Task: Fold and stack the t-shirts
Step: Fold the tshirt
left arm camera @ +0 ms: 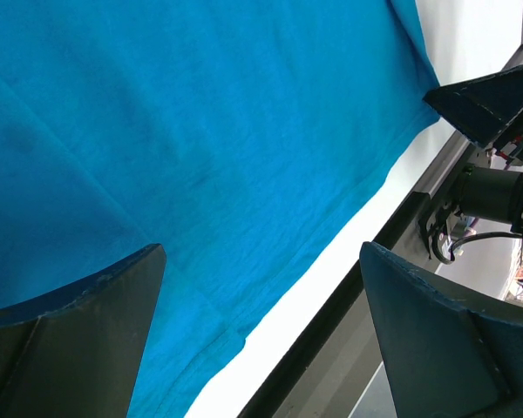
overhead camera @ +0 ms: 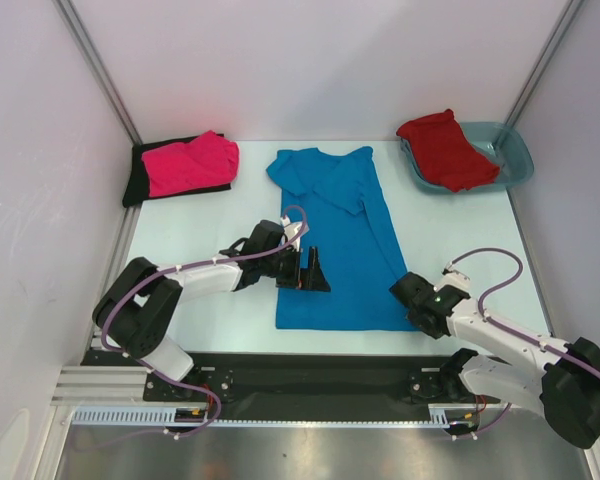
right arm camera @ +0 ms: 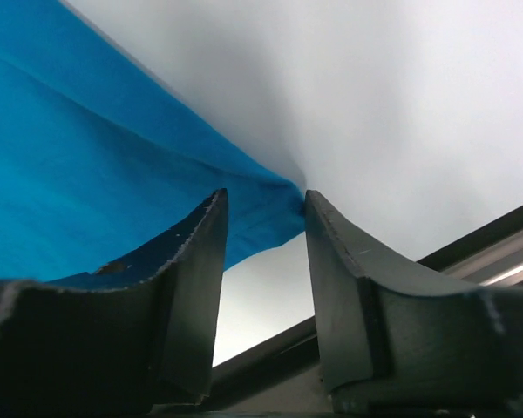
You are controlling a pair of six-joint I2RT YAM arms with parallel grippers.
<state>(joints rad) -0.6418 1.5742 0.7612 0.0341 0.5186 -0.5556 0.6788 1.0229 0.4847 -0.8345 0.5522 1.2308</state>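
Blue t-shirt (overhead camera: 335, 235) lies flat mid-table (overhead camera: 450, 225), collar far, hem near, right sleeve folded in over the body, left sleeve still jutting out at far left. Left gripper (overhead camera: 312, 270) sits low over the shirt's near-left part. In the left wrist view its fingers (left arm camera: 78, 335) are spread wide, nothing between them, with blue cloth and the hem edge below. Right gripper (overhead camera: 412, 293) is at the shirt's near-right corner. In the right wrist view there is a narrow gap between its fingers (right arm camera: 187, 261), and the shirt corner (right arm camera: 275, 209) sits right at the tips; the jaws are not pressed onto the cloth. Hot pink t-shirt (overhead camera: 192, 162) is folded on top of the black t-shirt (overhead camera: 136, 182) at far left. Red t-shirt (overhead camera: 445, 150) is bunched in the teal tub (overhead camera: 518, 160) at far right.
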